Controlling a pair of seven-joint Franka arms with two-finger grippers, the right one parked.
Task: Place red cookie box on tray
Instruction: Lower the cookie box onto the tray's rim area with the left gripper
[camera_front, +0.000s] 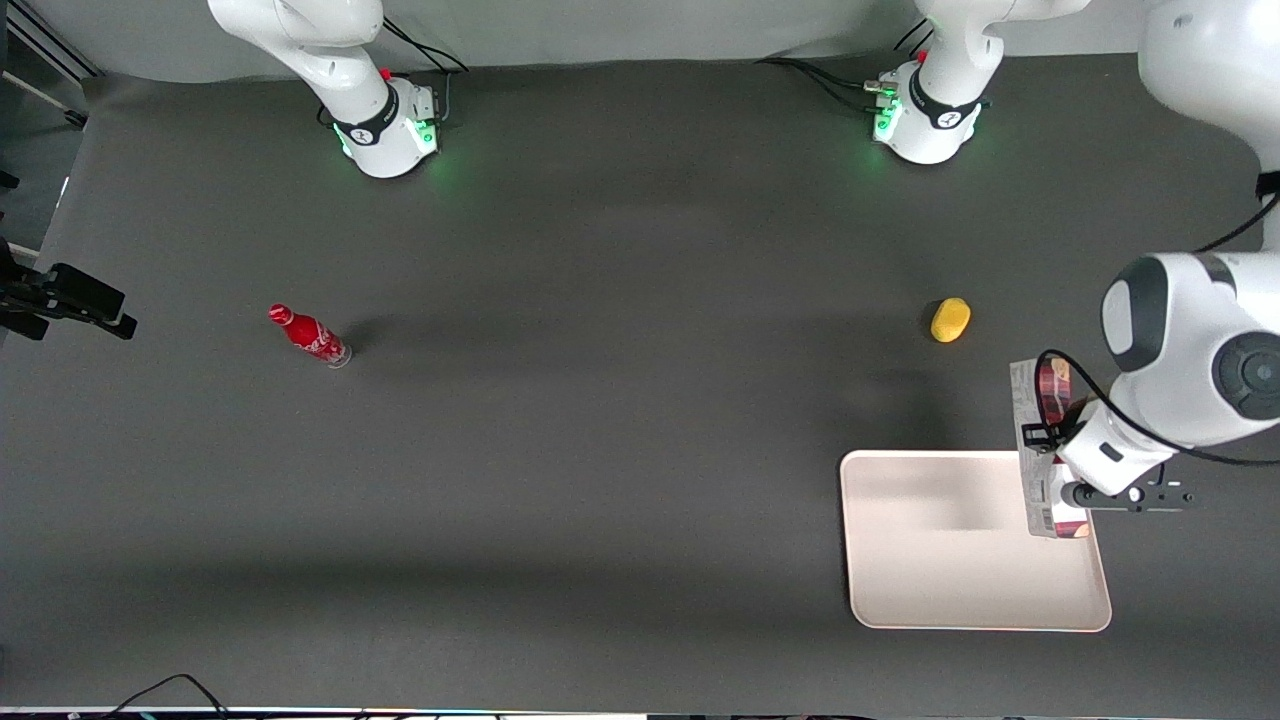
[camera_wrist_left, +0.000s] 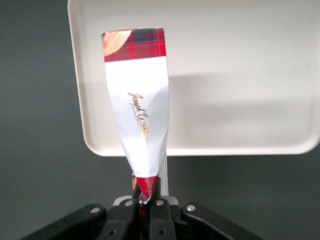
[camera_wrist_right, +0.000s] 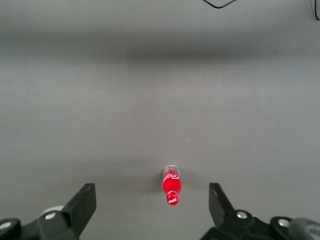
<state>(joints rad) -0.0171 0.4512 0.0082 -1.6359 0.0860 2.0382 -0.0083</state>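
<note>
From the front, the left arm's gripper (camera_front: 1052, 462) is holding the red cookie box (camera_front: 1038, 470) over the tray (camera_front: 940, 590), at the tray's edge toward the working arm's end of the worktop (camera_front: 600, 450). In the left wrist view, the fingers (camera_wrist_left: 131, 209) are pinching the box near its middle, the carton hanging above the tray's rim (camera_wrist_left: 80, 100).
</note>
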